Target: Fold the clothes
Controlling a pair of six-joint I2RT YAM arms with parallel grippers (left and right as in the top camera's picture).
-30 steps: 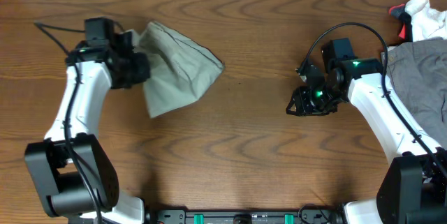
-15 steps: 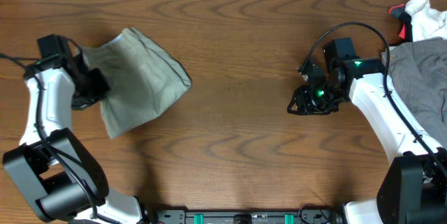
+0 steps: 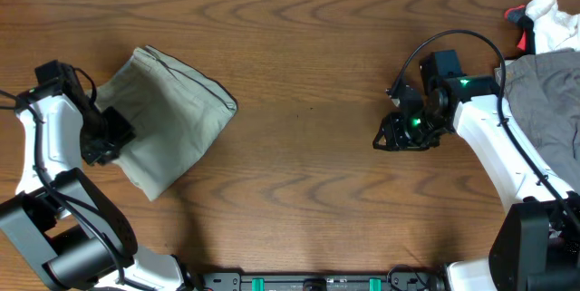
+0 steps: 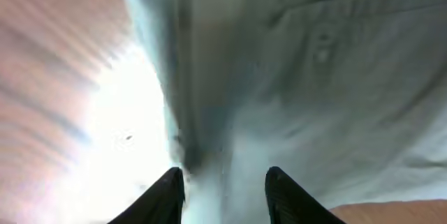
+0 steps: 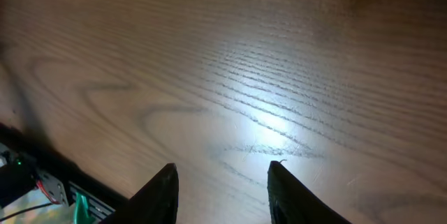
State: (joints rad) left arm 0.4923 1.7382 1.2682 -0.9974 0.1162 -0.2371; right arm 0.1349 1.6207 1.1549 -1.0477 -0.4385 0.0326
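My left claw (image 3: 107, 137) sits at the left edge of the shorts (image 3: 172, 114). Its tips are moderately apart, and a ridge of the cloth runs between them. The shorts lie folded on the left of the table (image 3: 299, 173). Right of centre, my right claw (image 3: 391, 134) hangs part-open over bare wood, holding nothing and well apart from the shorts. A grey garment (image 3: 544, 101) lies at the far right.

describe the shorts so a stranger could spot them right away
On the wooden table's left side, beside the left gripper, lie the shorts, folded. They are pale khaki-green, unlike the darker grey garment at the right edge.
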